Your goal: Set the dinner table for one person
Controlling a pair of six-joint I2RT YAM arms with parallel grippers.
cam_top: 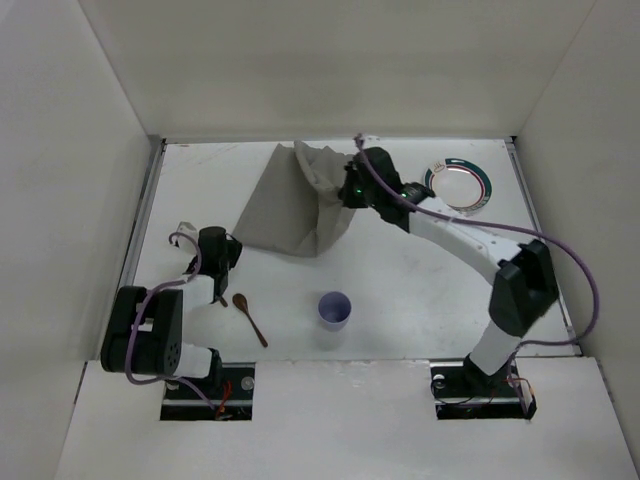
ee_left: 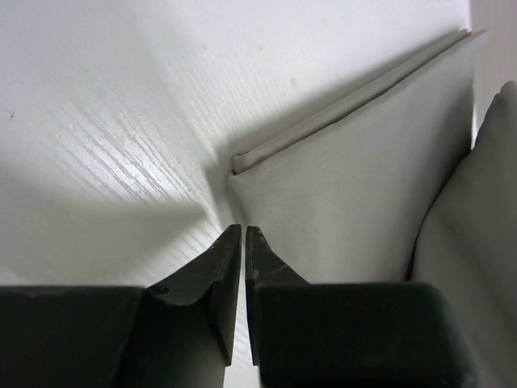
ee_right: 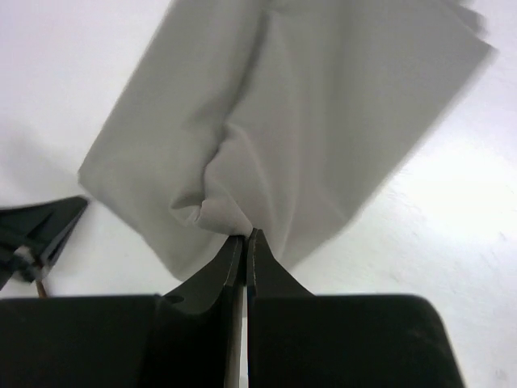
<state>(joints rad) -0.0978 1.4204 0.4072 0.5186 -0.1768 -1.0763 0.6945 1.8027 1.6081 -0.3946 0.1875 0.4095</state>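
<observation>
The dinner table [cam_top: 400, 290] was the big white top under everything. The grey cloth mat [cam_top: 285, 205] lay at its far middle, bunched up on one side. The right gripper [cam_top: 345, 192] was pinched tight on the mat's right edge, and the mat spread left from there. The left gripper [cam_top: 222, 245] sat just beside the mat's near-left corner, jaws together, holding nothing. That arm looked nearer to that corner. Only the top view showed the plate [cam_top: 458, 186], the cup [cam_top: 334, 310] and the wooden spoon [cam_top: 249, 317]. The right wrist view showed the pinch up close.
</observation>
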